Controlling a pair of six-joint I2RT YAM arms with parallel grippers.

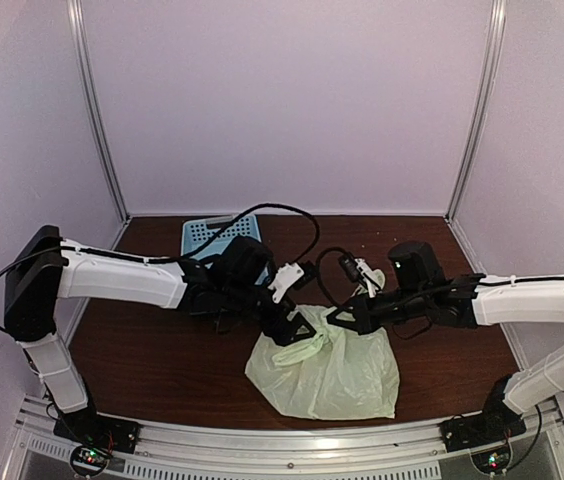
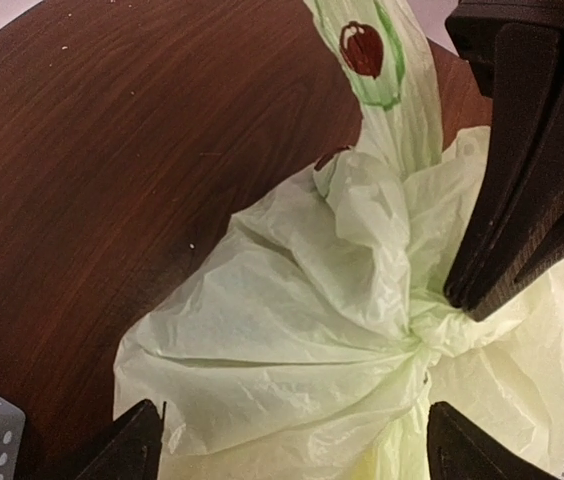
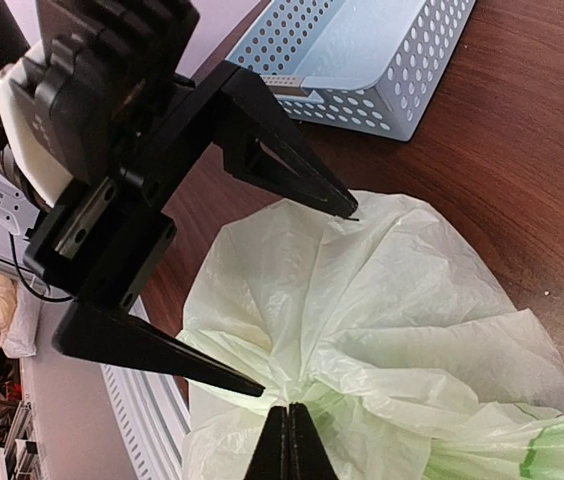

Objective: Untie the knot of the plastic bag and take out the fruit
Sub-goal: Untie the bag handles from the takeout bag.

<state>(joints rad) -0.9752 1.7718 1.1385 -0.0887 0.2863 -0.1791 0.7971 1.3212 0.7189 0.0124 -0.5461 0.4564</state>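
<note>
Left tool [image 2: 292, 445] and right tool [image 3: 287, 445] at one plastic bag [image 1: 327, 375], one knot [image 2: 430, 335].
Left spread astride knot; right pressed together, pinching it; one basket [image 3: 362, 60] beyond.

Both arms reach inward from their bases, upper links raised and forearms nearly level, so the wrists meet in the middle. The left claw [image 1: 297, 333] angles down to the right, jaws spread wide. The right claw [image 1: 345, 318] faces it, tilted downward, its two fingers [image 3: 287, 450] pressed flat together, tips close to one left fingertip.
</note>
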